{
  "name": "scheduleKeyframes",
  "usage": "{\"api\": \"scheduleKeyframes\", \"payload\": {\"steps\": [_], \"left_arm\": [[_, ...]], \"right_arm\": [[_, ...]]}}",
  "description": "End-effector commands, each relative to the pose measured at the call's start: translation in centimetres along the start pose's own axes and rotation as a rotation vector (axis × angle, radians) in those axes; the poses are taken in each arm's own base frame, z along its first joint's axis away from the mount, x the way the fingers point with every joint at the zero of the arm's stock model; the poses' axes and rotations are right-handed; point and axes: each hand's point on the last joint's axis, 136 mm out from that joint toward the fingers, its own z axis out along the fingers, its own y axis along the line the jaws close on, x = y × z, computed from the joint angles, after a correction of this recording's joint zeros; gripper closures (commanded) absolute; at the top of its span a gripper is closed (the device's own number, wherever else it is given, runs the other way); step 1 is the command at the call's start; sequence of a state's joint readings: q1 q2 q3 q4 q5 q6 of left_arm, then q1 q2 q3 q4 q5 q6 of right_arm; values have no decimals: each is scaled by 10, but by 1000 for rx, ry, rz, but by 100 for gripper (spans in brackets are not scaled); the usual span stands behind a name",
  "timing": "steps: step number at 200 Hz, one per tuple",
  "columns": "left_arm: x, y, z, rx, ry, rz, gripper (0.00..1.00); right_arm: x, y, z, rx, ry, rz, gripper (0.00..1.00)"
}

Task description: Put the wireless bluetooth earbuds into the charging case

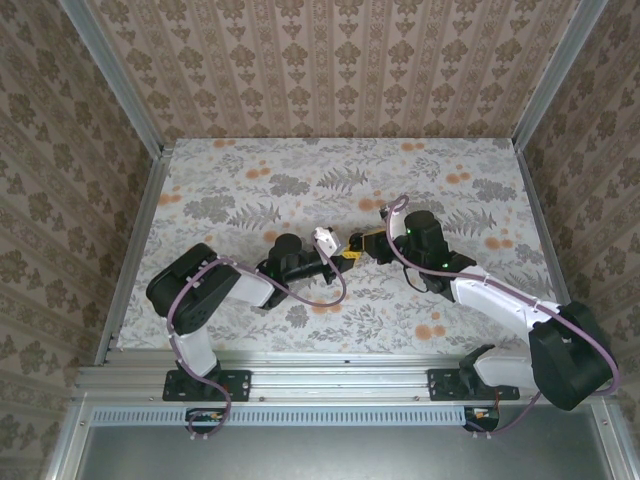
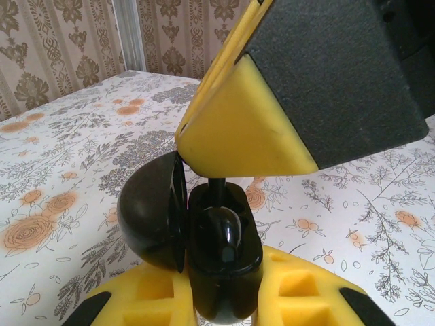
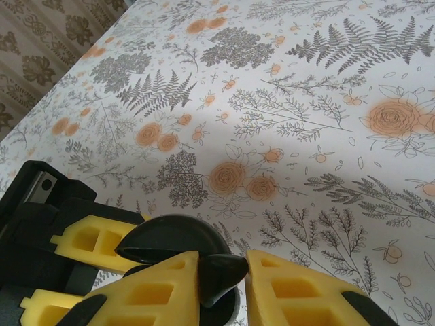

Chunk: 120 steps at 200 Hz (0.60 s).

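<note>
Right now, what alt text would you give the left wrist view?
An open charging case, lid swung left, is clamped between the yellow fingers of the left hand, a glossy black earbud sitting in its dark well. The right hand holds that earbud from above, over a floral-print table.

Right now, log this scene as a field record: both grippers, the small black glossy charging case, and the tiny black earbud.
left gripper: shut on the small glossy charging case, which is black outside and dark inside
lid: swung open to one side
right gripper: shut on the tiny black earbud
earbud position: pinched between the yellow fingers, at the case's open mouth
second earbud: cannot tell
stage: whether the earbud is seated, cannot tell; lid not yet closed
</note>
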State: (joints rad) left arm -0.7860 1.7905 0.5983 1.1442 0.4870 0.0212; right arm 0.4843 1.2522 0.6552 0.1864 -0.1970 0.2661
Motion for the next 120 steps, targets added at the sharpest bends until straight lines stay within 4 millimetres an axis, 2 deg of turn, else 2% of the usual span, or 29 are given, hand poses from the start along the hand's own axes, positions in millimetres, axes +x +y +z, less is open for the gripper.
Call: {"api": "scheduleKeyframes", "payload": {"steps": [1,55,120], "left_arm": [[-33,-3,3,19,-84,38,99],[-34,-2,3,18,-85,40,99],[-36,-4,3,22,-87,42,99]], "right_arm": [[9,-4,1,35,46,-30,78],[10,-18,-5,119,54,-58,78],[13,-12,-2,90,61,-58,78]]}}
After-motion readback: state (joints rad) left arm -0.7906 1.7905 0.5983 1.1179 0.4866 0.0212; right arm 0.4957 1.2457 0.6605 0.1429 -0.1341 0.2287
